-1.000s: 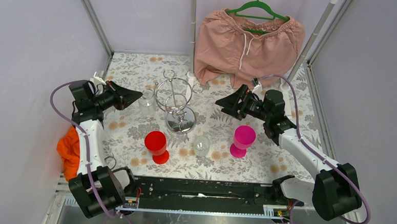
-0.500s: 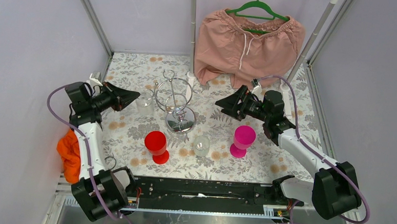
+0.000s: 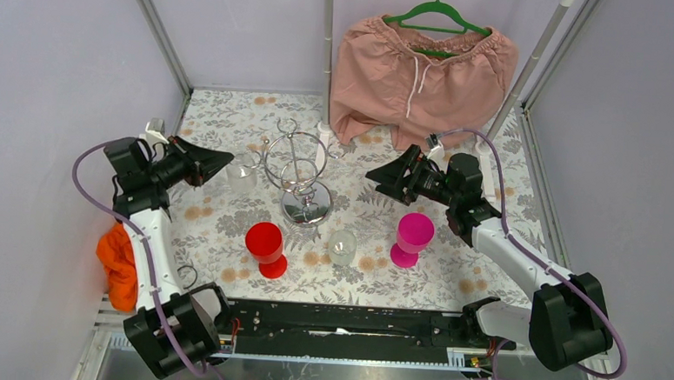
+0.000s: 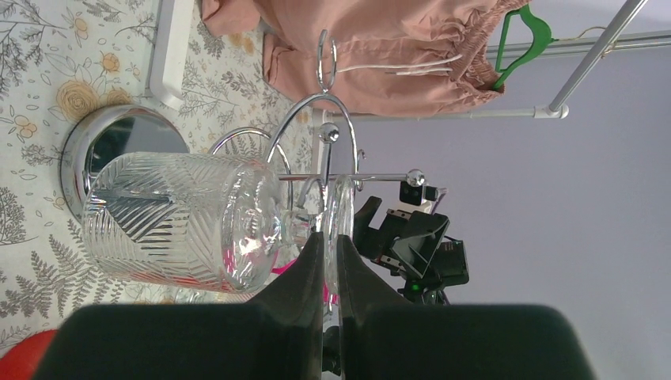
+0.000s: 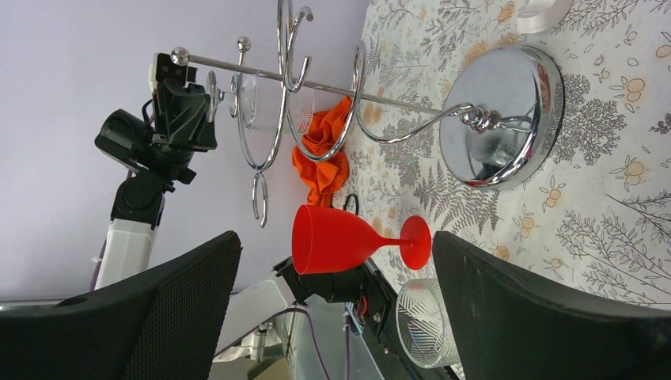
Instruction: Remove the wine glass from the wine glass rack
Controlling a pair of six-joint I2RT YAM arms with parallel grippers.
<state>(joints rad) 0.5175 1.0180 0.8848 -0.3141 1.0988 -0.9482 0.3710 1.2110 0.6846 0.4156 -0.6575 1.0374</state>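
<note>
The clear cut-glass wine glass (image 4: 182,222), ribbed in a herringbone pattern, sits bowl-down just left of the shiny chrome wire rack (image 3: 305,207) (whether its foot is free of it I cannot tell). My left pincer (image 4: 328,237) is clamped on the edge of its foot; my right pincer (image 5: 336,245), right of the rack, gapes wide and empty.

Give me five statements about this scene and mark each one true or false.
1. The left claw grips a clear glass by its foot. True.
2. The right claw is shut on the magenta goblet. False: it is open and empty, and the goblet stands on the table.
3. The red goblet lies on its side. False: it stands upright.
4. Pink shorts hang on a green hanger. True.
5. A second glass stands between the two goblets. True.
</note>
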